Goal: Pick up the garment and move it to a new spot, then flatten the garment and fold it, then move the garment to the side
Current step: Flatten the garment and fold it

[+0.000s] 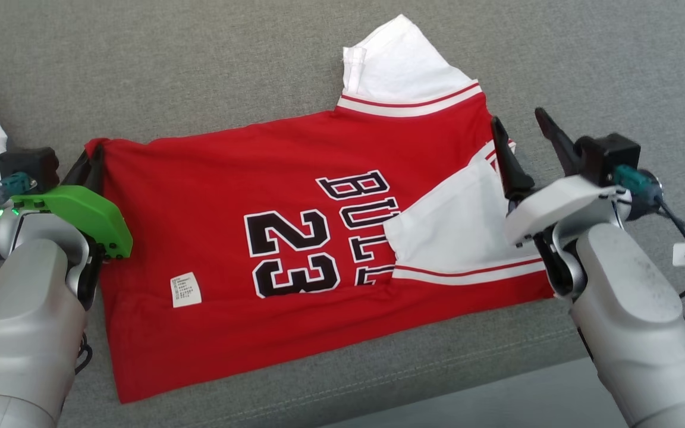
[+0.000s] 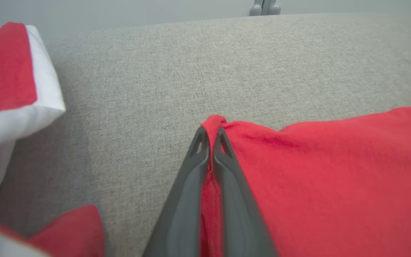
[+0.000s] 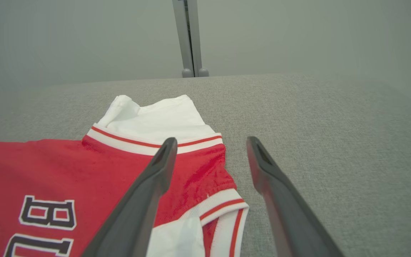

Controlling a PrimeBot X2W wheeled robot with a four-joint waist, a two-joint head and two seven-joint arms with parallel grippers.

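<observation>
Red jersey [image 1: 211, 238] on grey woven cushion [image 1: 140, 71]; left claw [image 2: 211, 135] pinching corner.

left claw [image 2: 211, 135]: fingers pinched tight | right claw [image 3: 209, 147]: fingers spread wide, pointing forward

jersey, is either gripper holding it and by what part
The left gripper is shut on a hem corner of the jersey; the right gripper is open, holding nothing.

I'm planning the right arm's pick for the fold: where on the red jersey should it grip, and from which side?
Probably the white sleeve at the back right of the red-and-white basketball jersey, approached from the right by the right gripper's open jaws. The sleeve lies flat on the grey fabric cushion ahead of them, opposite the hem corner the left gripper pinches.
</observation>
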